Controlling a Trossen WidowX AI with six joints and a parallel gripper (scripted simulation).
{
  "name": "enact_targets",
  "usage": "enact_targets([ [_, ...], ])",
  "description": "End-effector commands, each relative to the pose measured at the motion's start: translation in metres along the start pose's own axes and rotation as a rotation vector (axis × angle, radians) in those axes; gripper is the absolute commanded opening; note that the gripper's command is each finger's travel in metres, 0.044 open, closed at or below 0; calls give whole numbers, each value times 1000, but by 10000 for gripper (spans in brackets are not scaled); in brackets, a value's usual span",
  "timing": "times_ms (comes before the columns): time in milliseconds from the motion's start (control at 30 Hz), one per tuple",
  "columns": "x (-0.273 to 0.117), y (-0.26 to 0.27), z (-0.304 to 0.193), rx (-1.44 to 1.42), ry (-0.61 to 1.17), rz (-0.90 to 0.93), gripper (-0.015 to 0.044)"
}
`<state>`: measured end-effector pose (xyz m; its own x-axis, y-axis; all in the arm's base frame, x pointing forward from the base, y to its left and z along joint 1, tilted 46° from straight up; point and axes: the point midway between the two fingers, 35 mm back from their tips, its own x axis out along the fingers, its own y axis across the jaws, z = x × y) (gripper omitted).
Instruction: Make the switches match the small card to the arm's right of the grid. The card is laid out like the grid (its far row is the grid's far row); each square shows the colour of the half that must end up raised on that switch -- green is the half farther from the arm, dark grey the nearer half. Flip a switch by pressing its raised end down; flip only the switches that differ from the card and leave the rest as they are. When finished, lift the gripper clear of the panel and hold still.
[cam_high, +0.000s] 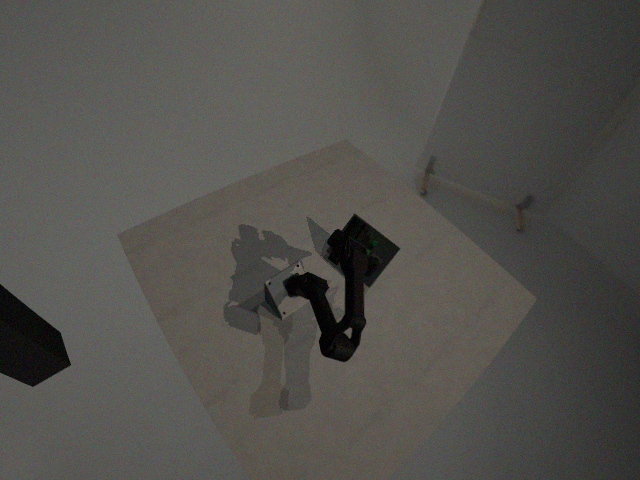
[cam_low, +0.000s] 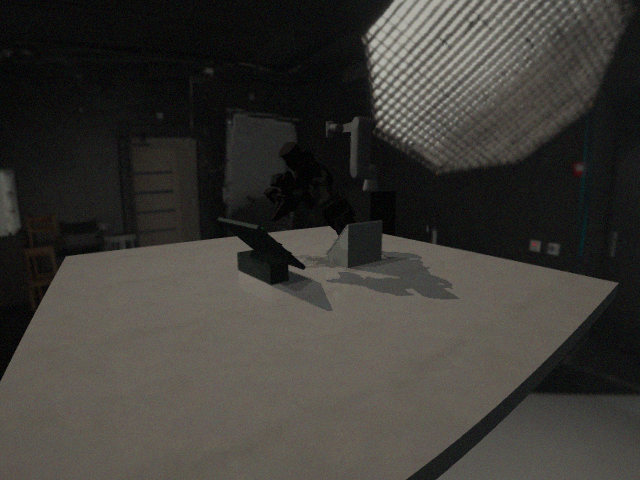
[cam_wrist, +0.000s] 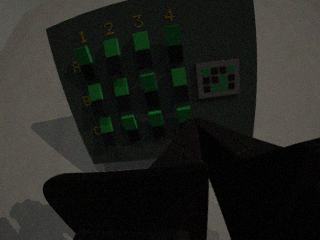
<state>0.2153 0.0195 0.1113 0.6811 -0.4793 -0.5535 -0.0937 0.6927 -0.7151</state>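
The switch panel (cam_high: 386, 253) (cam_low: 252, 236) (cam_wrist: 225, 30) is tilted and holds rows A, B, C and columns 1 to 4. The card (cam_wrist: 199, 82) reads, far row: green, dark, dark, green; middle: dark, dark, green, dark; near: dark, green, green, dark. Switch A4 (cam_wrist: 172, 35) shows a darker green half than A2 (cam_wrist: 112, 47) and A3 (cam_wrist: 141, 41). B4 (cam_wrist: 179, 76) is bright green. Dim light makes most tilts hard to read. My gripper (cam_wrist: 193, 125) (cam_low: 273, 218) is shut and empty, above the panel's near side; its fingertips partly hide C4 (cam_wrist: 183, 111).
The panel rests on a dark block (cam_low: 261, 267) on the pale table (cam_high: 439, 310) (cam_low: 206, 361). A grey wedge-shaped mount (cam_low: 364, 243) (cam_high: 279, 299) stands beside the panel at the arm's base. Arm shadows fall across the table.
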Motion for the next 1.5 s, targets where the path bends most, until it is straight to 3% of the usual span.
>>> enact_targets([
  [0,0,1,-19,-3,3,-4,0],
  [300,34,0,-18,-2,27,-5,0],
  [1467,60,0,-18,-2,26,-7,0],
])
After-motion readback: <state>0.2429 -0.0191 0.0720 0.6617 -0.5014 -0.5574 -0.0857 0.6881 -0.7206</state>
